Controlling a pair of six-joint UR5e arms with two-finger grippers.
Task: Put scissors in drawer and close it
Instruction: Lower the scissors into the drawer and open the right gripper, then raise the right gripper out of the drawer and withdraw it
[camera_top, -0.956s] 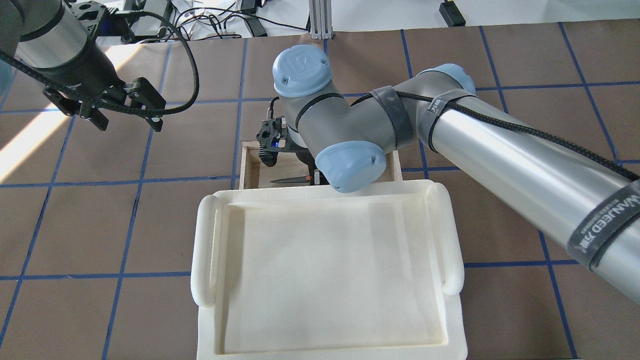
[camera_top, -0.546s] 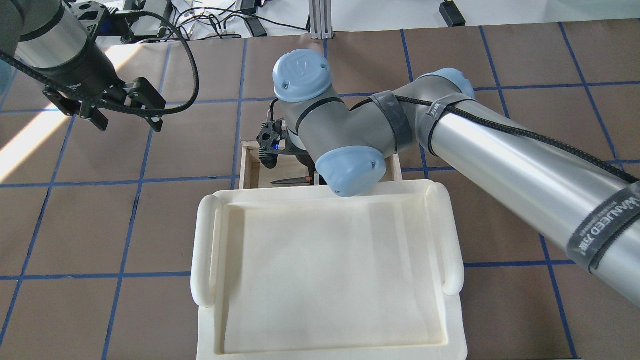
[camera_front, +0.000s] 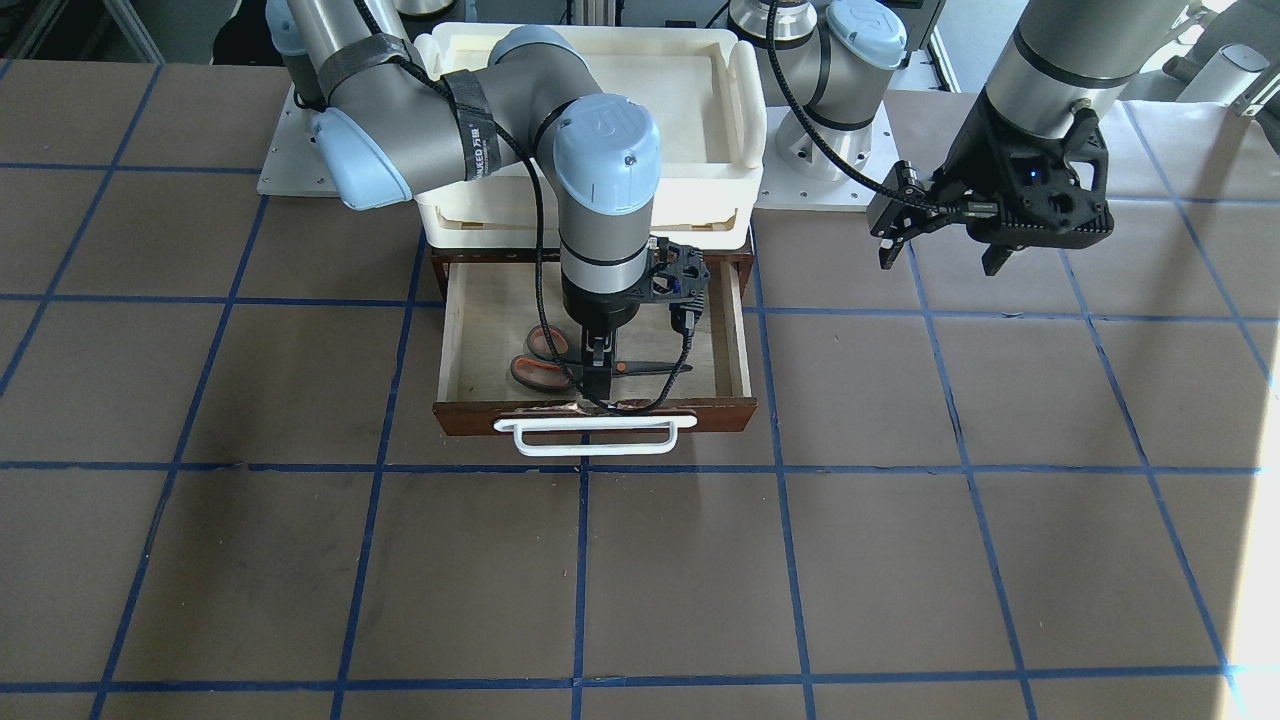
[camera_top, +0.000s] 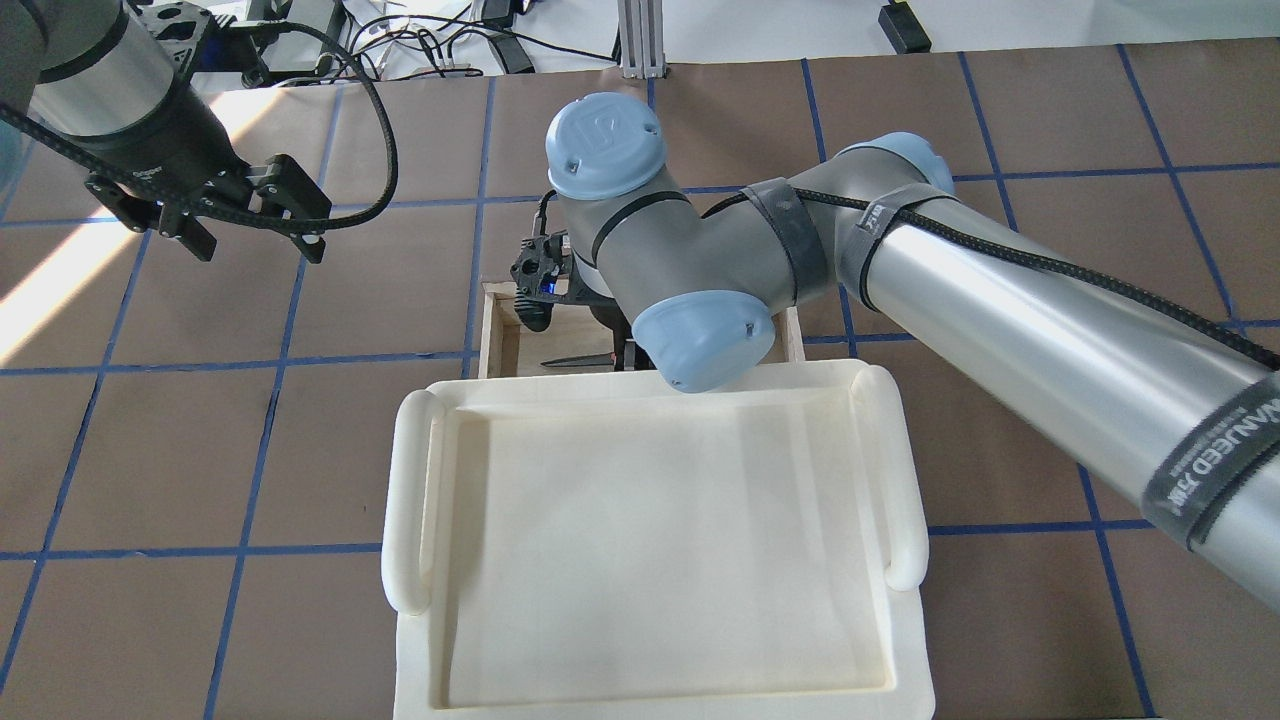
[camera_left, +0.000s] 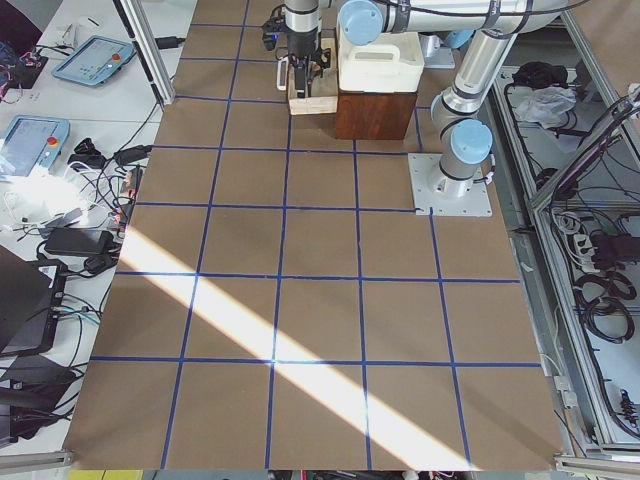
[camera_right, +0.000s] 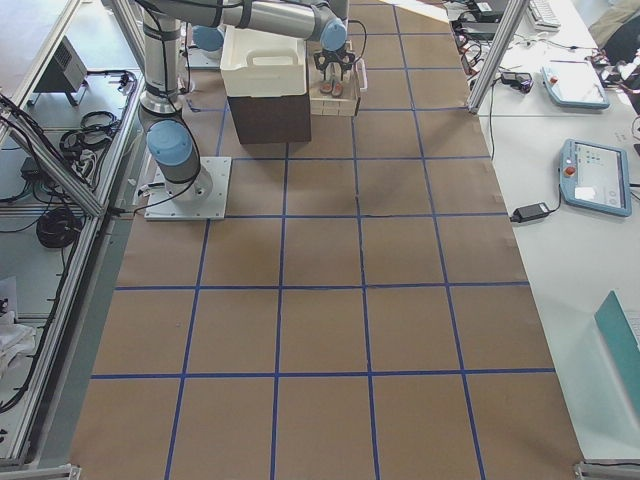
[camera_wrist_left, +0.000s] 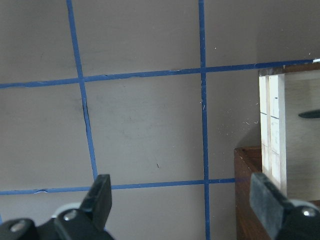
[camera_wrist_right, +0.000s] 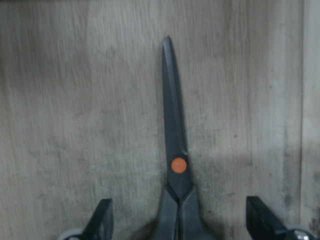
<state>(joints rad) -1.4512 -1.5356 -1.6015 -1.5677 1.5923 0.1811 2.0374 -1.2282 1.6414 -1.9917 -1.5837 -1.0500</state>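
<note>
The scissors (camera_front: 545, 362) lie flat on the plywood floor of the open drawer (camera_front: 490, 330), orange handles toward the view's left and blades pointing right. My right gripper (camera_front: 597, 372) hangs straight down over them. In the right wrist view the gripper (camera_wrist_right: 180, 220) is open, with a finger (camera_wrist_right: 102, 220) on either side of the scissors (camera_wrist_right: 175, 145) and not touching them. My left gripper (camera_top: 255, 240) is open and empty, above the table to the drawer's side. The left wrist view shows its fingers (camera_wrist_left: 100, 195) and the drawer's side wall (camera_wrist_left: 272, 130).
A white plastic tray (camera_top: 410, 520) sits on top of the dark wooden cabinet (camera_left: 375, 112) that holds the drawer. The drawer's white bar handle (camera_front: 595, 435) faces away from the robot. Brown table with blue tape lines lies all around.
My right arm's wrist has shifted only slightly over the drawer. The scissors stay in the same place. The left arm has not moved.
</note>
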